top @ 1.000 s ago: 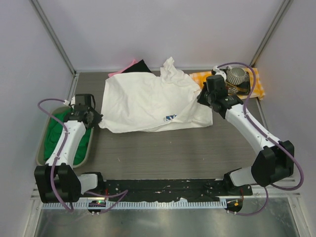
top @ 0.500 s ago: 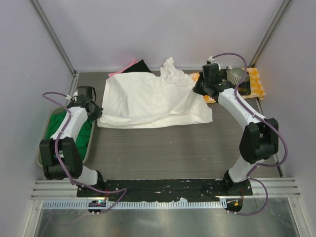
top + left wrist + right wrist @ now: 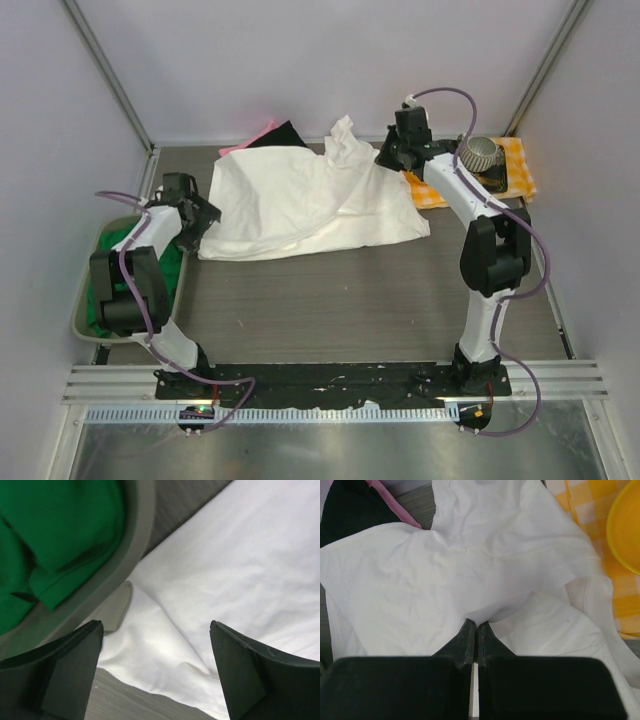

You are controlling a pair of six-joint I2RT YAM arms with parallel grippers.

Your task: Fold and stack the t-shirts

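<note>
On the grey worktop (image 3: pixel 330 310) the white t-shirt (image 3: pixel 300 205) lies spread, its long axis running 9 to 3 o'clock. My left fingers (image 3: pixel 203 213) hang wide open and empty over its 9 o'clock edge; my right fingers (image 3: pixel 472 630) are pinched tight on a fold at its 2 o'clock corner.

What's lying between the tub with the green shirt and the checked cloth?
The white t-shirt lies spread out between them, as the top view shows.
</note>
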